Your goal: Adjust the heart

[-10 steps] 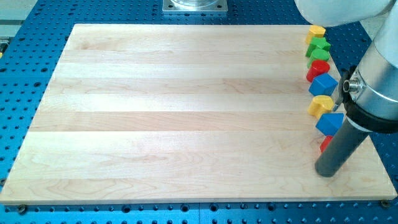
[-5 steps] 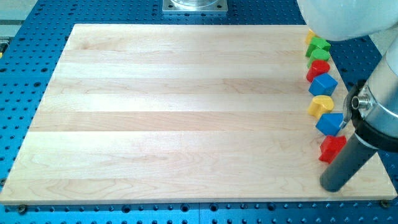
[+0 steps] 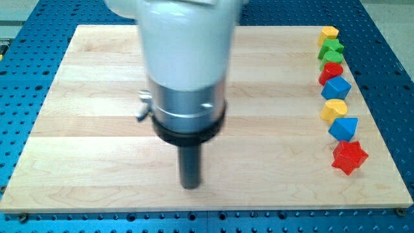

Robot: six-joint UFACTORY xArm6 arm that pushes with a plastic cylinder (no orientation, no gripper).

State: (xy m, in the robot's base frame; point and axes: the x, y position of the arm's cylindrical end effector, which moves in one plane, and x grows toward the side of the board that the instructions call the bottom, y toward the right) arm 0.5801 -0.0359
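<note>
My tip (image 3: 190, 186) rests on the wooden board (image 3: 97, 162) near the view's bottom, left of centre, far from every block. The blocks stand in a column along the board's right edge. From top to bottom they are a yellow block (image 3: 328, 33), two green blocks (image 3: 332, 49), a red block (image 3: 332, 71), a blue block (image 3: 336, 87), a yellow heart-like block (image 3: 334, 109), a blue block (image 3: 343, 128) and a red star (image 3: 349, 157). The tip touches none of them.
The arm's thick white and grey body (image 3: 187, 71) hangs over the middle of the board and hides the part behind it. A blue perforated table (image 3: 26, 97) surrounds the board.
The arm has swung from the board's lower right corner, beside the red star, far to the left. The red star, half hidden before, now shows whole. The blocks have not moved.
</note>
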